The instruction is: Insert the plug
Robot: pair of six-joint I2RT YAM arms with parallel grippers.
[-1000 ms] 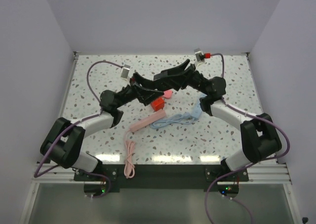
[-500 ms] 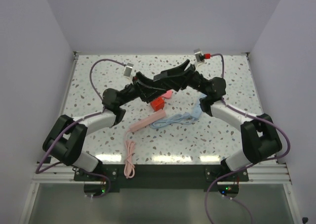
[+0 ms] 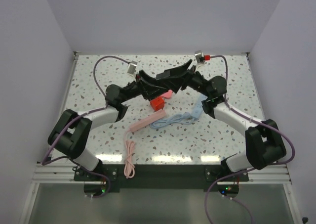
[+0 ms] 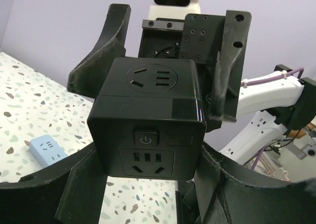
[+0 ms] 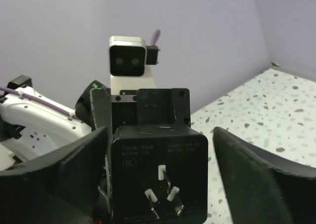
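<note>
A black cube plug (image 4: 148, 125), with sockets on two faces and three metal prongs (image 5: 165, 197) on its back, hangs in mid-air over the table's far middle (image 3: 162, 80). My left gripper (image 4: 148, 160) is shut on it, with both fingers pressed against its sides. My right gripper (image 5: 160, 137) faces it from the opposite side and is open. Its right finger (image 5: 261, 179) stands clearly apart from the cube, and its left finger lies close alongside. In the top view both grippers (image 3: 157, 81) (image 3: 172, 78) meet at the plug.
On the speckled table (image 3: 222, 135) below lie a red cube (image 3: 157, 103), a small pink piece (image 3: 168, 93), a pink power strip (image 3: 148, 121) with its coiled cable (image 3: 129, 159), and a light blue socket block (image 3: 196, 109) with a blue cable (image 3: 170, 120).
The left arm has pushed further in toward the plug and its jaws have closed onto the cube. The right gripper's jaws have widened off it.
</note>
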